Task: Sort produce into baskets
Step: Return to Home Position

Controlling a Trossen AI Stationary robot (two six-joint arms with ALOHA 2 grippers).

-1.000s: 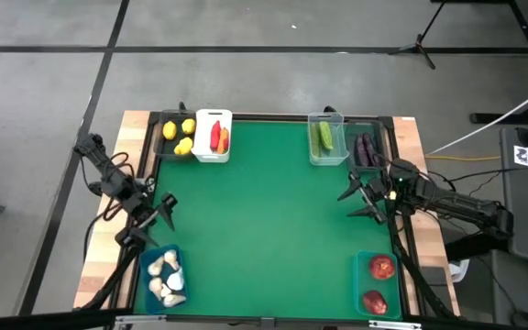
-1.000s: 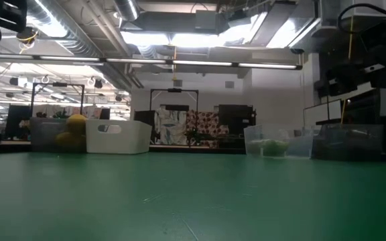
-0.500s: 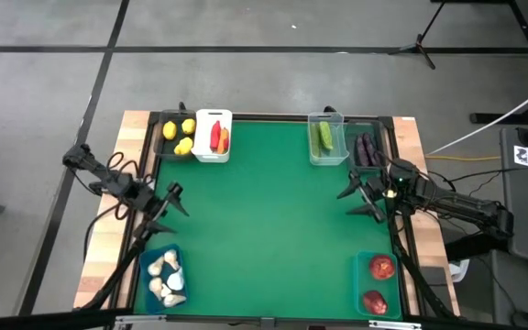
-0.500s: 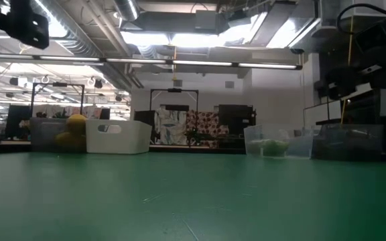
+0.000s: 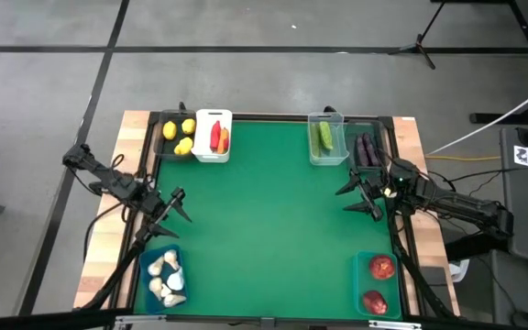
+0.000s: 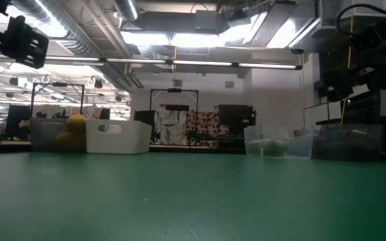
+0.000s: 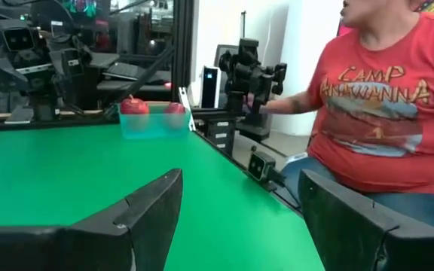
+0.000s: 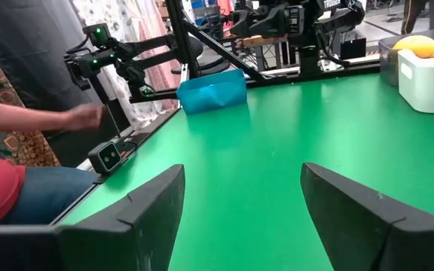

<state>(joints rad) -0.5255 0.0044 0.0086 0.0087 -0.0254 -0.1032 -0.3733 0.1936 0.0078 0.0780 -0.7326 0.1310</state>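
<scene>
Every piece of produce I can see sits in a bin, so the sorting looks done. 3 lemons (image 5: pixel 183 145) lie in the left dark bin (image 5: pixel 165 146). The chili (image 5: pixel 214 137) and carrot (image 5: pixel 224 139) are in the white bin (image 5: pixel 213 114), and the cucumbers (image 5: pixel 324 137) in the clear bin (image 5: pixel 326 115). The eggplants (image 5: pixel 365 148) are in the right dark bin (image 5: pixel 379 137), the garlic (image 5: pixel 165 275) in the left teal bin (image 5: pixel 144 280), and 2 red fruits (image 5: pixel 382 267) in the right teal bin (image 5: pixel 363 284).

My left fingers (image 5: pixel 180 206) hang over the counter (image 5: pixel 264 229) at its left edge, near the garlic, spread wide and holding nothing. My right fingers (image 5: pixel 346 200) hover at the right edge near the eggplants, equally wide and empty. I judge that only parking both arms remains.
</scene>
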